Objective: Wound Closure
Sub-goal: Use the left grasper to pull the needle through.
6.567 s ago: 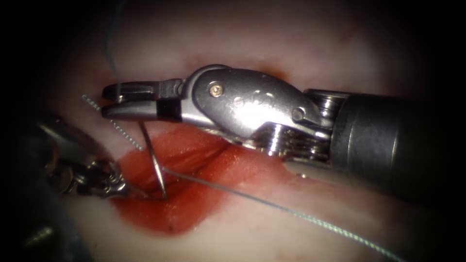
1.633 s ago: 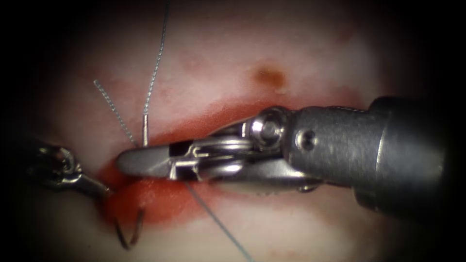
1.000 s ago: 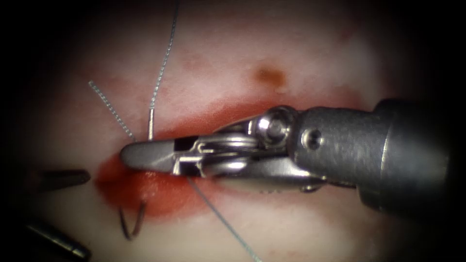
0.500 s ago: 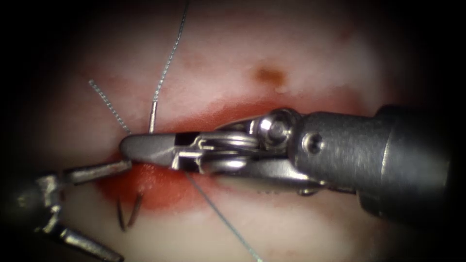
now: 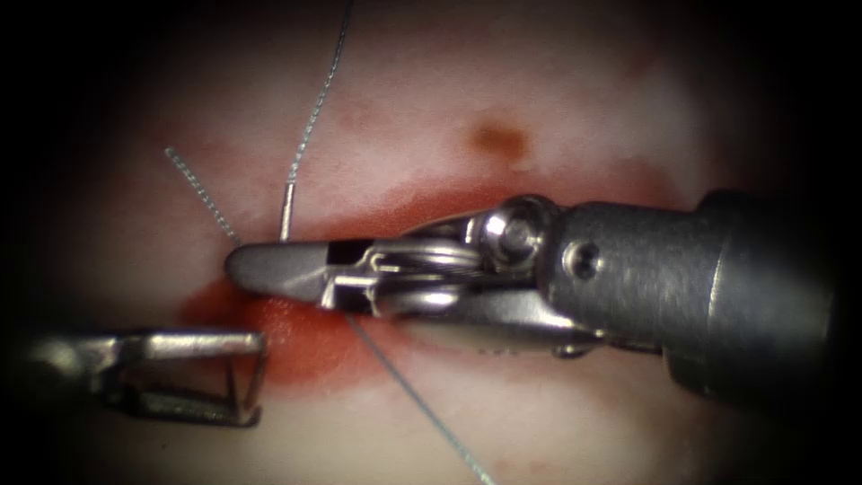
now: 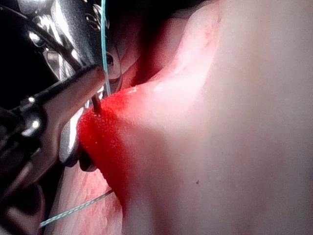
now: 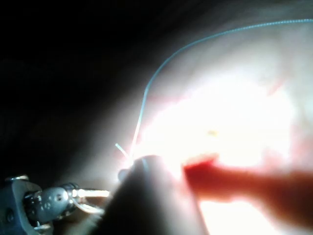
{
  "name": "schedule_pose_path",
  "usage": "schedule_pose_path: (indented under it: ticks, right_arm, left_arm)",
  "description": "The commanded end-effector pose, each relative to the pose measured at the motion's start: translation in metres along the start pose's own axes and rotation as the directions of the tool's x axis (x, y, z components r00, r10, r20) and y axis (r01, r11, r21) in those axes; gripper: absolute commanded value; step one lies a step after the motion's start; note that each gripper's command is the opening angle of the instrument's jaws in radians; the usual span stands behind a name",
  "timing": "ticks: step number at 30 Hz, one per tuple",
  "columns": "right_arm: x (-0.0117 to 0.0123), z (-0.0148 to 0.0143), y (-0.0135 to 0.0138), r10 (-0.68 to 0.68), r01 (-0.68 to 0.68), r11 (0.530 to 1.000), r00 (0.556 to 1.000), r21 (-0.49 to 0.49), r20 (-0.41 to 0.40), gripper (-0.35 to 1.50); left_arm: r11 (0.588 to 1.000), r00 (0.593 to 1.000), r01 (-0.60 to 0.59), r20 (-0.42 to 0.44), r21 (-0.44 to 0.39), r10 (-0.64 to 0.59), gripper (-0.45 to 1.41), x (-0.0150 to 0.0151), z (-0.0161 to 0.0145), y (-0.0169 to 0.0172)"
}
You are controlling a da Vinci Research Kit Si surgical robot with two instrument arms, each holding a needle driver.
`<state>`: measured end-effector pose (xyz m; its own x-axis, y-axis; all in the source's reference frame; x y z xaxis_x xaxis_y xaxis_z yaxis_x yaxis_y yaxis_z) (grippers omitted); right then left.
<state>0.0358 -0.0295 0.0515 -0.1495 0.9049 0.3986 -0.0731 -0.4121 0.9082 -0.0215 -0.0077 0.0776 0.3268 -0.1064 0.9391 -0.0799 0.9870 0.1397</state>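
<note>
The right tool (image 5: 235,268) lies along the red cut (image 5: 296,346) in the tissue (image 5: 431,117), shut on the curved needle near its tail. The tail end (image 5: 286,211) stands up behind the jaws. The needle runs through the tissue, and its tip (image 5: 244,382) comes out of the near edge at the cut's left end. The left tool (image 5: 258,379) is open, with one jaw above the tip and one below. Thread (image 5: 314,108) rises from the tail. In the left wrist view a left finger (image 6: 63,100) sits beside the needle (image 6: 96,105).
A short cut thread end (image 5: 197,184) lies on the tissue left of the needle's tail. Another strand of thread (image 5: 417,404) runs from under the right tool toward the near right. Red fluid (image 6: 105,142) fills the cut. A brown spot (image 5: 498,139) marks the far tissue.
The right tool has swung down along the cut and the needle tip has come out of the near edge. The left tool opened and came in from the left around the tip.
</note>
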Motion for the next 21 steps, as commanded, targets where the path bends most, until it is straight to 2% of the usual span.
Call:
schedule_pose_path:
  ticks: [1,6,8,10,12,13,16,18,19,21]
  right_arm:
    - [0.0003,0.0012,-0.0009,-0.003,0.003,1.000,1.000,0.006,0.001,-0.35]
    - [0.0003,0.0012,-0.0009,-0.003,0.003,1.000,1.000,0.006,0.000,-0.35]
    - [0.0003,0.0012,-0.0009,-0.003,0.003,1.000,1.000,0.006,0.000,-0.35]
    - [0.0003,0.0012,-0.0009,-0.003,0.003,1.000,1.000,0.006,0.000,-0.35]
    - [0.0003,0.0012,-0.0009,-0.003,0.003,1.000,1.000,0.006,0.000,-0.35]
    - [0.0003,0.0012,-0.0009,-0.003,0.003,1.000,1.000,0.006,0.000,-0.35]
    - [0.0003,0.0012,-0.0009,-0.003,0.003,1.000,1.000,0.006,0.000,-0.35]
    - [0.0003,0.0012,-0.0009,-0.003,0.003,1.000,1.000,0.006,0.000,-0.35]
    - [0.0003,0.0012,-0.0009,-0.003,0.003,1.000,1.000,0.006,0.000,-0.35]
    - [0.0003,0.0012,-0.0009,-0.002,0.002,1.000,1.000,0.006,0.000,-0.35]
  left_arm:
    - [1.000,1.000,-0.026,0.001,-0.006,0.026,-0.21,-0.0004,0.0003,0.0010]
    - [1.000,1.000,-0.028,0.006,0.003,0.028,-0.08,-0.0003,0.0005,0.0006]
    - [1.000,1.000,-0.030,0.004,0.001,0.030,-0.08,-0.0002,0.0006,0.0005]
    - [1.000,1.000,-0.030,0.004,0.001,0.030,0.04,-0.0001,0.0008,0.0006]
    - [1.000,1.000,-0.031,0.005,0.006,0.031,0.24,-0.0001,0.0010,0.0006]
    - [0.999,1.000,-0.031,0.005,0.008,0.031,0.24,0.0000,0.0010,0.0005]
    - [0.999,0.999,-0.031,0.005,0.008,0.031,0.02,0.0000,0.0010,0.0005]
    - [1.000,1.000,-0.008,0.005,0.009,0.008,-0.20,0.0000,0.0010,0.0006]
    - [1.000,1.000,0.022,0.004,0.009,-0.022,-0.40,0.0000,0.0010,0.0006]
    - [0.997,0.998,0.070,0.007,0.013,-0.070,-0.45,0.0000,0.0009,0.0007]
